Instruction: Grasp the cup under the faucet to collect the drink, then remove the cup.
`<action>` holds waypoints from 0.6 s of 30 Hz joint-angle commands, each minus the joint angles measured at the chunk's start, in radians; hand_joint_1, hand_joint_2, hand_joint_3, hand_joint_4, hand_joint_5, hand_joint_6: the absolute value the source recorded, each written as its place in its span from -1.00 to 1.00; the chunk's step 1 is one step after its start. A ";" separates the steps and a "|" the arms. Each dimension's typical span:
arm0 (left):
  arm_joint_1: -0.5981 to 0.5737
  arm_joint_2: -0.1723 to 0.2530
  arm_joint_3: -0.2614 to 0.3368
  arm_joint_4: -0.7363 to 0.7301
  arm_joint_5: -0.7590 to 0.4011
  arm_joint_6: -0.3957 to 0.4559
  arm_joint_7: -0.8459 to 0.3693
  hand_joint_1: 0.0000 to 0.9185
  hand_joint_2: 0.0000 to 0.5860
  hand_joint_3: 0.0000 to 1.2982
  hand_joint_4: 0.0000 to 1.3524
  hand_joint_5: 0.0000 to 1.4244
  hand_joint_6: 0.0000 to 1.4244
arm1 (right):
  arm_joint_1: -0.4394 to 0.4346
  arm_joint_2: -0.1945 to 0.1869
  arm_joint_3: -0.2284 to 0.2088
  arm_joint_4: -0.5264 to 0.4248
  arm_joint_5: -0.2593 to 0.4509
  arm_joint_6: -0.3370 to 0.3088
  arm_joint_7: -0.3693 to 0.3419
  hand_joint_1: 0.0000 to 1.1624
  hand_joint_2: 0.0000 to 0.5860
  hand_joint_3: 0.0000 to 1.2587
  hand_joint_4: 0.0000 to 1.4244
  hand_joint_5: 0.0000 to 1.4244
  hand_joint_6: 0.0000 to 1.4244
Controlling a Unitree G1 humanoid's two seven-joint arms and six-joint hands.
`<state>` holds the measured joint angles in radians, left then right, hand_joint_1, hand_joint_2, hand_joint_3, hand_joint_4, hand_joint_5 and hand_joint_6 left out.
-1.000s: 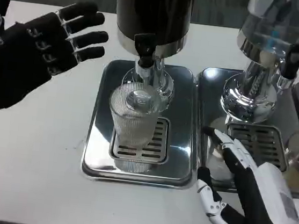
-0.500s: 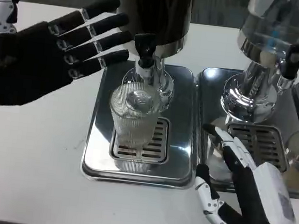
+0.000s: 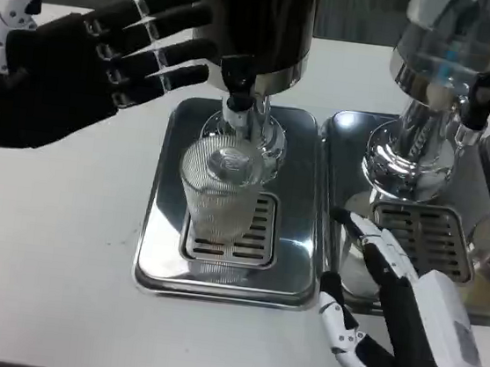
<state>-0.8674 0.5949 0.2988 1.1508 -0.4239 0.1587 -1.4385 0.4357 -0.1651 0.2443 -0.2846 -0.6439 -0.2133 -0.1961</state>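
We look steeply down from head height, close in, facing forward across the counter (image 3: 52, 241) toward the drink dispensers (image 3: 254, 25).

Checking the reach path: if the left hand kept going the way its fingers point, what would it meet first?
Probably the dark dispenser body or its black faucet: the left hand points right, fingertips just short of it. It seems above the ribbed cup, though depth is unclear.
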 commanded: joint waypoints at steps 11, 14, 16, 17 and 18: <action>-0.019 -0.018 0.002 0.015 0.048 -0.093 0.080 -1.00 -0.43 -0.65 -0.80 -0.78 -0.90 | 0.001 0.009 0.007 0.007 0.014 -0.006 -0.015 -0.17 0.77 -0.74 -0.83 -0.88 -0.72; -0.017 -0.027 0.000 0.014 0.056 -0.103 0.084 -1.00 -0.43 -0.65 -0.80 -0.78 -0.90 | 0.000 0.009 0.006 0.008 0.015 -0.006 -0.015 -0.17 0.77 -0.75 -0.83 -0.88 -0.72; -0.016 -0.035 -0.007 0.009 0.063 -0.116 0.086 -1.00 -0.43 -0.65 -0.80 -0.78 -0.90 | 0.000 0.010 0.006 0.009 0.015 -0.005 -0.015 -0.18 0.77 -0.75 -0.83 -0.88 -0.72; -0.015 -0.039 -0.010 0.007 0.065 -0.122 0.089 -1.00 -0.43 -0.65 -0.80 -0.78 -0.90 | 0.000 0.011 0.007 0.009 0.015 -0.005 -0.016 -0.18 0.77 -0.75 -0.83 -0.88 -0.72; -0.016 -0.045 -0.012 0.005 0.067 -0.128 0.093 -1.00 -0.44 -0.65 -0.80 -0.78 -0.90 | 0.000 0.012 0.007 0.010 0.016 -0.005 -0.015 -0.18 0.78 -0.75 -0.83 -0.88 -0.72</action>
<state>-0.8748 0.5642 0.2956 1.1599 -0.3791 0.0524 -1.3592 0.4357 -0.1601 0.2499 -0.2815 -0.6404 -0.2133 -0.2000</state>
